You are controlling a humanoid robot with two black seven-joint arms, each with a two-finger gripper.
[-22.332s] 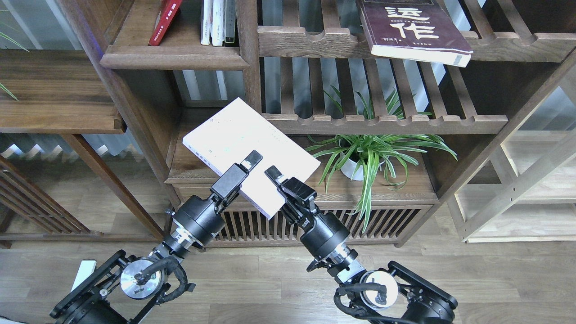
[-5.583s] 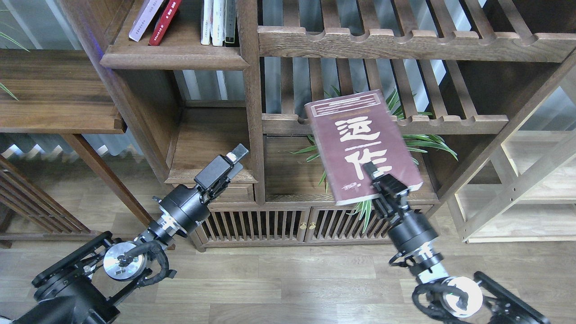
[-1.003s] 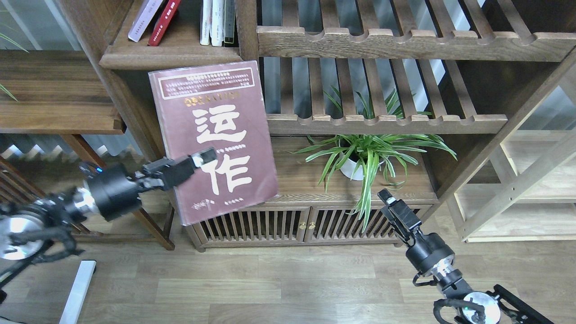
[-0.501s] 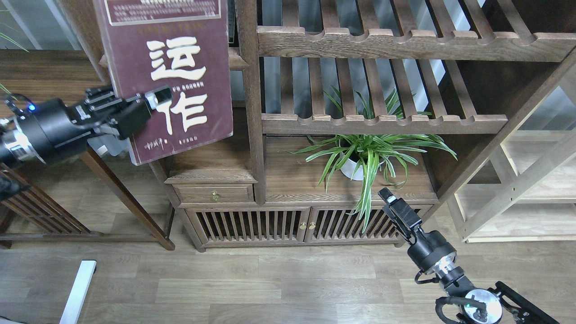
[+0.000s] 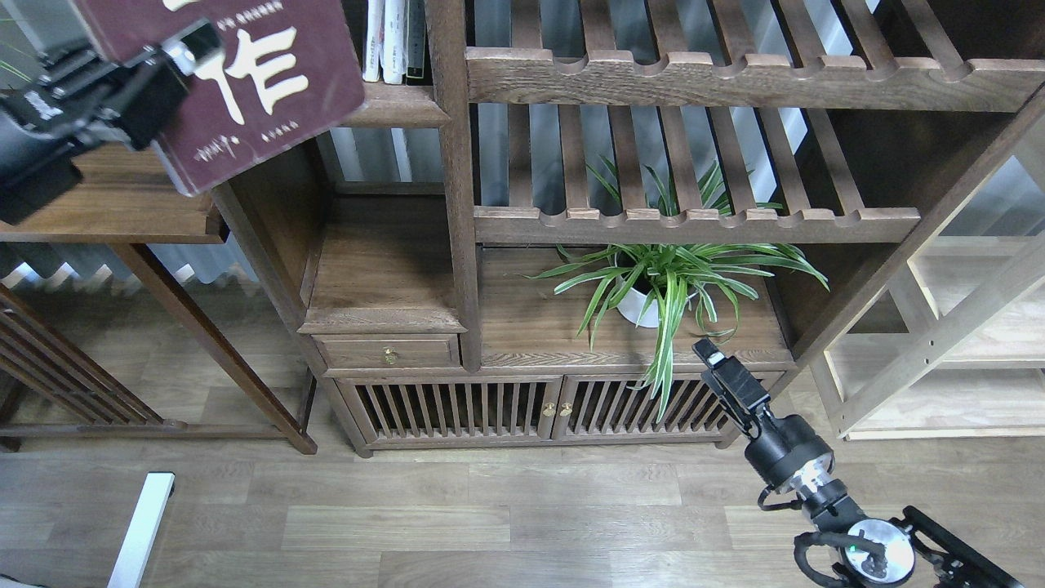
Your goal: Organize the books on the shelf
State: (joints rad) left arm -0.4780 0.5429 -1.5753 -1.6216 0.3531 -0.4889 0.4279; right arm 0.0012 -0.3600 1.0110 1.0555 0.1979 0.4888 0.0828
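My left gripper (image 5: 184,51) is shut on the maroon book with big white Chinese characters (image 5: 269,73), held high at the top left and cut off by the frame's top edge. The book covers most of the dark-brown shelf (image 5: 400,104); only the right end of the shelf's rounded front edge shows. The red book and the pale white-lavender book are hidden behind the maroon one. My right gripper (image 5: 709,351) is low at the right, in front of the cabinet, with nothing in it; its fingers cannot be told apart.
Thin white-spined volumes (image 5: 392,41) stand at the shelf's right end against a post (image 5: 457,188). Slatted racks (image 5: 694,73) fill the right side. A potted spider plant (image 5: 653,286) sits on the cabinet top. A side table (image 5: 114,204) is at the left.
My left gripper has lifted the maroon book up and to the left, from the middle of the bookcase to the top shelf level. My right arm has moved down and to the right.
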